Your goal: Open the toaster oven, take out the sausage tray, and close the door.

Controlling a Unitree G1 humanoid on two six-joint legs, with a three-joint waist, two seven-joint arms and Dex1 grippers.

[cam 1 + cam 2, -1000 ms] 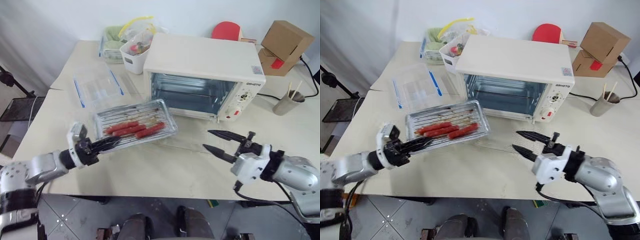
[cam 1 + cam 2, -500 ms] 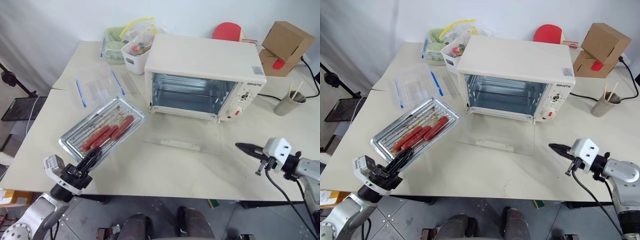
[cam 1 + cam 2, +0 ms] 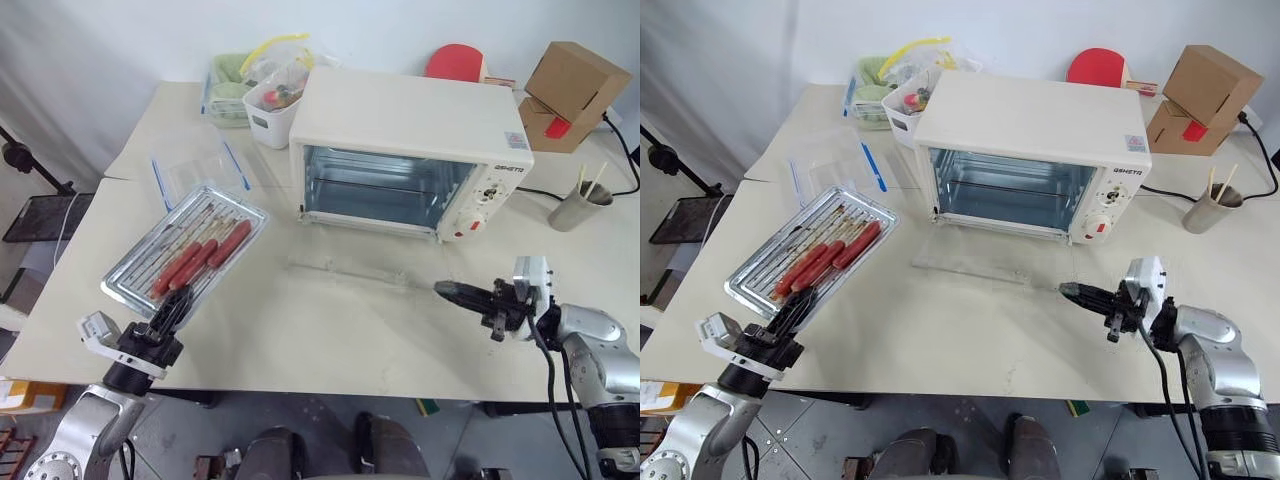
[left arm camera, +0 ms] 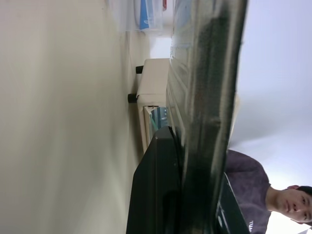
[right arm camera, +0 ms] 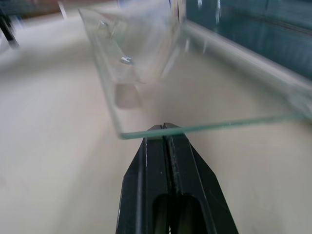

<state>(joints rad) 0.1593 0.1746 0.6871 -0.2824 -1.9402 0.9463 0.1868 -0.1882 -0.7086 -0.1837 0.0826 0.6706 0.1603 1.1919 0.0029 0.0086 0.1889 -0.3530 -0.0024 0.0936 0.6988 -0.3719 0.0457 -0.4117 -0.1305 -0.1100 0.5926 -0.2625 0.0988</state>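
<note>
The cream-white toaster oven (image 3: 410,120) stands mid-table with its front open and its inside bare. Its glass door (image 3: 350,273) hangs part-way up, seen almost edge-on. My right gripper (image 3: 443,289) is shut, its tip right under the door's front corner (image 5: 204,126), beside the bar handle (image 5: 146,58). The shiny sausage tray (image 3: 120,285) with three red sausages (image 3: 200,258) sits over the table's left front part. My left gripper (image 3: 172,312) is shut on the tray's near edge. Whether the tray rests on the table is unclear.
A clear blue-edged container (image 3: 195,165) lies behind the tray, a white bin (image 3: 270,105) behind that. Cardboard boxes (image 3: 565,85), a red paddle (image 3: 452,62) and a cup with sticks (image 3: 578,205) stand at the back right. A person (image 4: 273,195) is near the table.
The tray went from in front of the oven to the left front of the table. My right gripper shut and moved to the door's edge. The door rose from flat.
</note>
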